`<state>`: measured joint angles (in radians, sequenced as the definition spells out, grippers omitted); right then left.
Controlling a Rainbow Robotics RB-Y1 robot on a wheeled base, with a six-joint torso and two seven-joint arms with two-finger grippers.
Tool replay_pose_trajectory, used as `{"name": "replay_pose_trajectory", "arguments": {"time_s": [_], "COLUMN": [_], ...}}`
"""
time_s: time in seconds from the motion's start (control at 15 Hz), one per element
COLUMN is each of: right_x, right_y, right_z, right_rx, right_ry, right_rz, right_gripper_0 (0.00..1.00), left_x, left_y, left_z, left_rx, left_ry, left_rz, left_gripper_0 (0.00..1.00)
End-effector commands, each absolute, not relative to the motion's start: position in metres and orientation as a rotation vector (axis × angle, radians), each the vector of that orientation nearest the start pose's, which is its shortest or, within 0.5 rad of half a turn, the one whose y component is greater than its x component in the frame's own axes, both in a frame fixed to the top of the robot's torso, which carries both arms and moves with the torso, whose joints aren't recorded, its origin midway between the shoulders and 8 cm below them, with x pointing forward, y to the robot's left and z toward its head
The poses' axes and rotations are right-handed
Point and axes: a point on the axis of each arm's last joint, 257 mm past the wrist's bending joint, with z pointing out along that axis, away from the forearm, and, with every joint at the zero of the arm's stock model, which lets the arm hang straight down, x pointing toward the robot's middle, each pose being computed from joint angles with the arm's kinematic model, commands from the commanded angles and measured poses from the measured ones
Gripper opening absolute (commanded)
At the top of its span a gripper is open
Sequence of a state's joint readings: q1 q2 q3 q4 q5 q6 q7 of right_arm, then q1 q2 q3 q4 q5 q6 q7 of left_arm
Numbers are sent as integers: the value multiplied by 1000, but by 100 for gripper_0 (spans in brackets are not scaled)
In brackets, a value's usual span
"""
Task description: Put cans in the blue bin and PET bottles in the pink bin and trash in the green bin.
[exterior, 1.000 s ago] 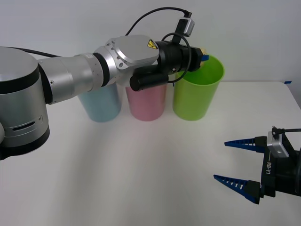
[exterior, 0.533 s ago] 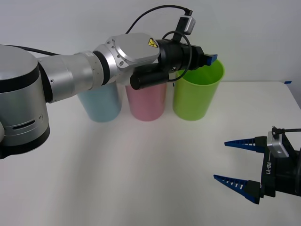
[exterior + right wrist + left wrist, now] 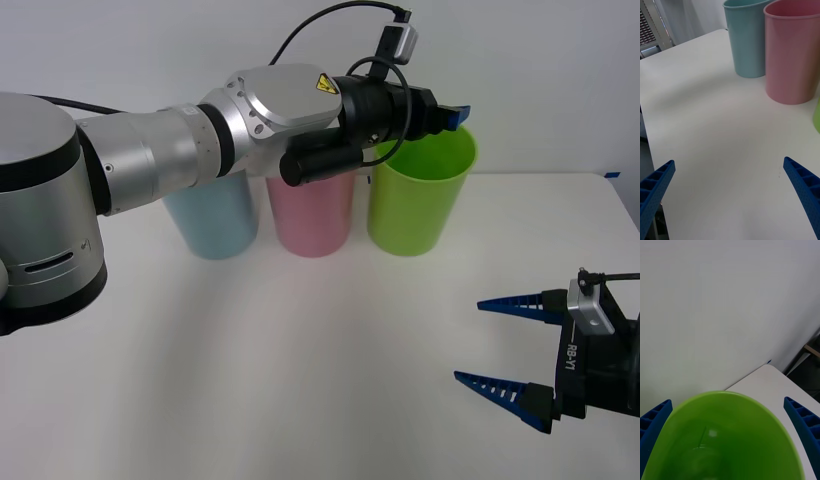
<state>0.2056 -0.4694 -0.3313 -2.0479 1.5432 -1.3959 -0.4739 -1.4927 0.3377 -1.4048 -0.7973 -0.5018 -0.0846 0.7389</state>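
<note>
Left gripper (image 3: 730,442): my fingers are spreading wide over the green bin (image 3: 420,190), now empty; a second ago they were pinching trash.
Trash: presumably dropped inside; I am not seeing it.
Right gripper (image 3: 500,345): idling open, worktop (image 3: 300,350) at 4 o'clock.

White bench (image 3: 300,370) with a smooth top, plain white wall (image 3: 540,70) behind it, small blue tape mark (image 3: 612,174) at the bench's far right edge
</note>
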Motion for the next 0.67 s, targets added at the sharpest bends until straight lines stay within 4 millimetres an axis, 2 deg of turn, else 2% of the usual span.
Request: {"name": "replay_pose_trajectory", "arguments": {"time_s": [0.07, 0.27, 0.47, 0.67], "right_x": [331, 331, 331, 331], "right_y": [-193, -193, -193, -193], "right_z": [-193, -193, -193, -193], "right_rx": [-1063, -1063, -1063, -1063], "right_ry": [1740, 1740, 1740, 1740], "right_rz": [664, 664, 664, 664], "right_gripper_0": [100, 100, 100, 100], "left_x": [639, 641, 634, 625], "left_y": [-156, -159, -159, -149], "left_z": [-24, 19, 46, 70], "left_rx": [598, 597, 602, 623], "left_ry": [1713, 1623, 1577, 1506], "left_rz": [-767, -782, -818, -856], "left_gripper_0": [100, 100, 100, 100]}}
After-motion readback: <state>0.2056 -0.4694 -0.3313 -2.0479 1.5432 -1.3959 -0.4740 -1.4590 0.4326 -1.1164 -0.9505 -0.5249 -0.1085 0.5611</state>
